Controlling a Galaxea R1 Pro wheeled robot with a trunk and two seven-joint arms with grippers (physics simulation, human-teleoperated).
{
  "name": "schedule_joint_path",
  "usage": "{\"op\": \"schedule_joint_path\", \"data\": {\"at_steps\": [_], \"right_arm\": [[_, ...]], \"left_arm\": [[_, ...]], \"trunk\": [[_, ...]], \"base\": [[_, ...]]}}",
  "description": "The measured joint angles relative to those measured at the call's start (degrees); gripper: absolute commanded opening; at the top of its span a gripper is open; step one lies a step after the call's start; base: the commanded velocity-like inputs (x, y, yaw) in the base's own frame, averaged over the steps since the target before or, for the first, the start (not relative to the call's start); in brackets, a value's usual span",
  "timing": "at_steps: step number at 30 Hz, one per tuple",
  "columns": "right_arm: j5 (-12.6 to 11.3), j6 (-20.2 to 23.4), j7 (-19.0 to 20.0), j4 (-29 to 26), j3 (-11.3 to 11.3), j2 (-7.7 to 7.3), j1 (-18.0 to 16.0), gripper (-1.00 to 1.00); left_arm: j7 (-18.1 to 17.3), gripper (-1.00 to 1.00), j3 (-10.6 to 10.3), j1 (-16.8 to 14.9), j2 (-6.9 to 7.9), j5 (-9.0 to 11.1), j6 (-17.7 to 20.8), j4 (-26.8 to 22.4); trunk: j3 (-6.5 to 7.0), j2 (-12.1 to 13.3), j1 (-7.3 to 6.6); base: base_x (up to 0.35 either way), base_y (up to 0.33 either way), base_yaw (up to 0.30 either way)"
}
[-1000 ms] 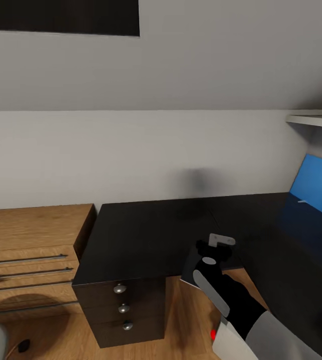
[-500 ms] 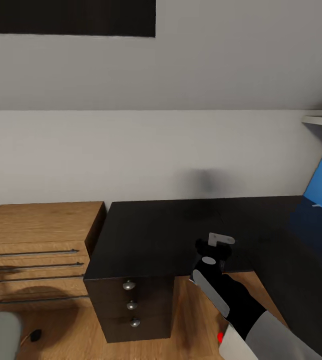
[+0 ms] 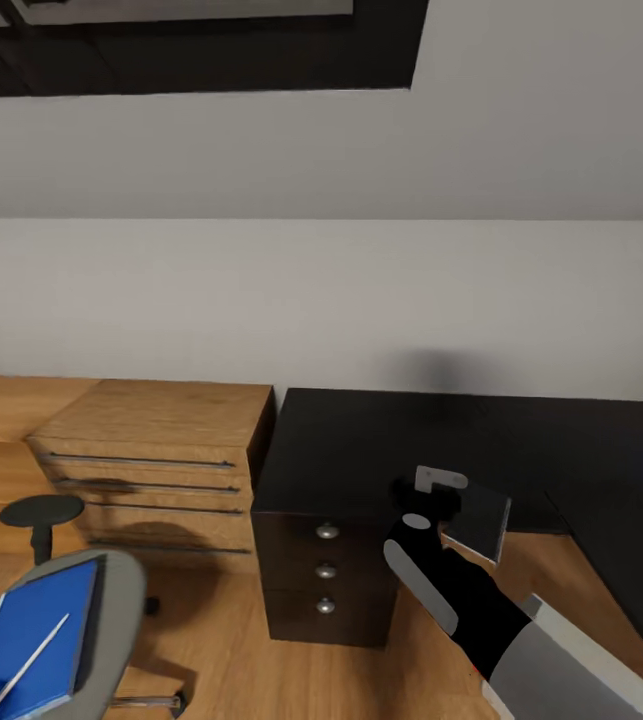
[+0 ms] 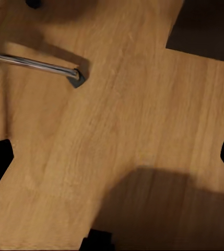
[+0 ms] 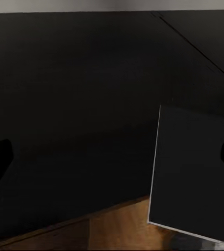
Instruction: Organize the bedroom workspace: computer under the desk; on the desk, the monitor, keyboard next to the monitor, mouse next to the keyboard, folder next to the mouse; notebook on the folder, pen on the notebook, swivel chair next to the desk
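Note:
The grey swivel chair [image 3: 111,600] stands at the lower left of the head view. On its seat lies the blue folder [image 3: 36,635], with the thin white pen [image 3: 26,665] on top. The black desk [image 3: 361,440] fills the right. My right gripper [image 3: 437,494] hovers over the desk's front edge with the dark, white-edged notebook [image 3: 476,520] tilted at its side. In the right wrist view the notebook [image 5: 190,178] meets one fingertip by its spiral edge, above the desk [image 5: 65,104]. My left gripper [image 4: 112,162] is open over the wooden floor.
A light wooden drawer chest [image 3: 151,450] stands against the wall, left of the desk's black drawer unit [image 3: 326,575]. A chrome chair leg [image 4: 33,63] crosses the floor in the left wrist view. A black armrest [image 3: 41,510] rises beside the seat.
The camera has swung left: the desk slid right and the chair with folder and pen came into view. The gripper swung from the notebook's right side to its left.

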Motion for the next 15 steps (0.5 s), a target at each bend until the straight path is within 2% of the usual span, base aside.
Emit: {"op": "schedule_joint_path", "data": {"at_steps": [7, 15], "right_arm": [[0.02, 0.01, -0.01, -0.01, 0.02, 0.01, -0.01, 1.0], [0.01, 0.02, -0.01, 0.0, 0.02, 0.01, -0.01, 1.0]], "left_arm": [[-0.02, 1.0, 0.0, 0.0, 0.0, 0.0, -0.01, 0.01], [-0.04, 1.0, 0.0, 0.0, 0.0, 0.0, -0.01, 0.01]], "trunk": [[0.0, 0.0, 0.0], [-0.1, -0.01, -0.03]], "base": [[-0.277, 0.077, 0.275], [-0.056, 0.01, 0.275]]}}
